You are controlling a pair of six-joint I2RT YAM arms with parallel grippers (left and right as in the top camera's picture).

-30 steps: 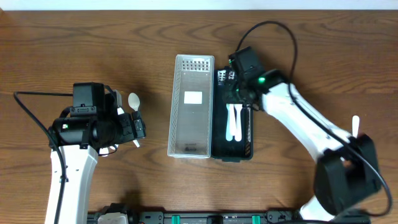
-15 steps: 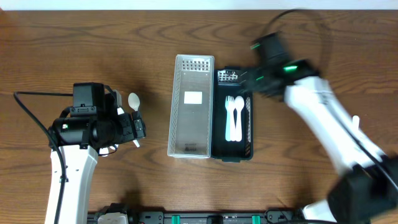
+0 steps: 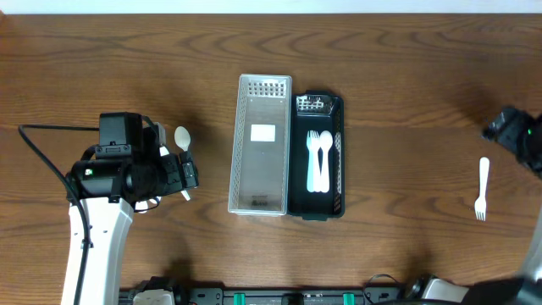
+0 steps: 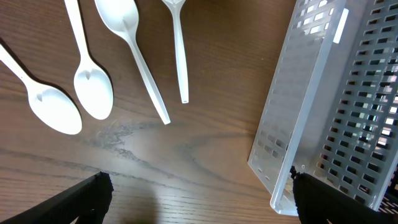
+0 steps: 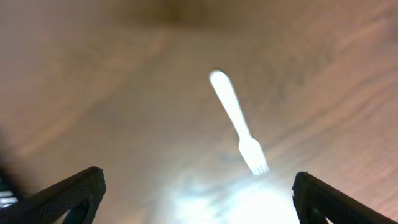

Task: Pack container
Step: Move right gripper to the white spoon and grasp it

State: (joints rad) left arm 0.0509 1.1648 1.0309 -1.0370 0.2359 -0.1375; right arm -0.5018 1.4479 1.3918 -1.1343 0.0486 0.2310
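A black container (image 3: 337,161) stands at mid-table with a white fork (image 3: 312,161) and a white spoon (image 3: 323,161) lying side by side in it. Against its left side lies a clear perforated tray (image 3: 261,144), also seen on the right of the left wrist view (image 4: 336,93). Several white spoons (image 4: 93,93) lie on the wood ahead of my left gripper (image 4: 199,202), which is open and empty. My right gripper (image 5: 199,202) is open and empty over bare wood, with a white fork (image 5: 239,124) just ahead of it. That fork (image 3: 481,188) lies near the table's right edge.
My left arm (image 3: 110,178) lies over the table's left side, one spoon (image 3: 182,137) showing by its gripper. My right arm (image 3: 517,137) shows only at the right edge of the overhead view. The right wrist view is blurred.
My right arm has swung from over the black container out to the table's right edge, and its jaws have opened. The left arm has not moved.
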